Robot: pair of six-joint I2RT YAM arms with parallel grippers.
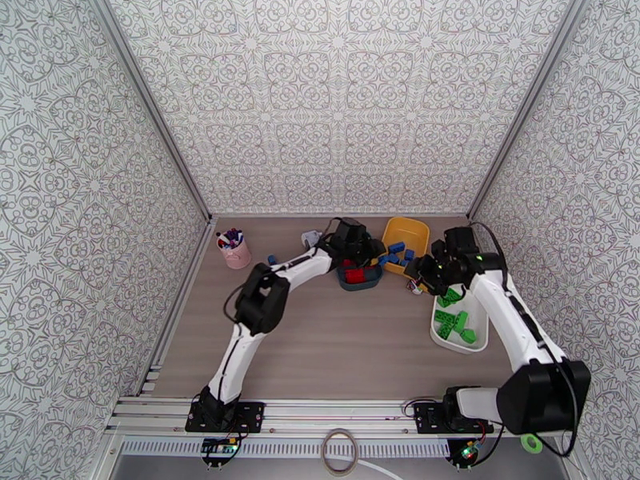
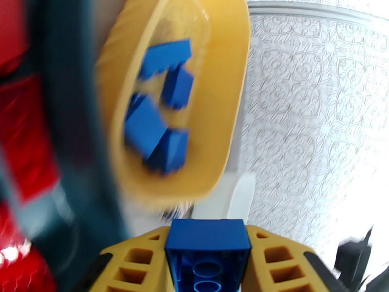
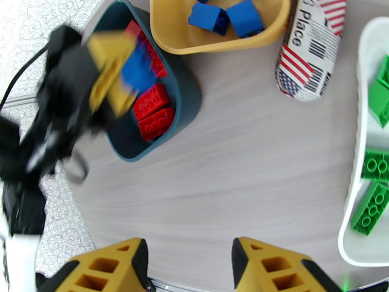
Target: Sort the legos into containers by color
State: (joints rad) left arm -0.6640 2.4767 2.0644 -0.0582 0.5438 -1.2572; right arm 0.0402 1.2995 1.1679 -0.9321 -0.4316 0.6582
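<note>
Nearly sorted; left end effector [image 2: 206, 238] grips blue studded plastic brick [image 2: 206, 261] near yellow rectangular plastic tub [image 2: 233, 93]; right end effector [image 3: 189, 266] spread, empty.

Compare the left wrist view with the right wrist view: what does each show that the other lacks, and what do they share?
Left wrist: the hollow underside of the blue brick held in the left gripper. Right wrist: green bricks in the white tub, a flag-striped tube, the right gripper open. Shared: yellow tub with blue bricks, teal tub with red bricks, the held brick.
</note>
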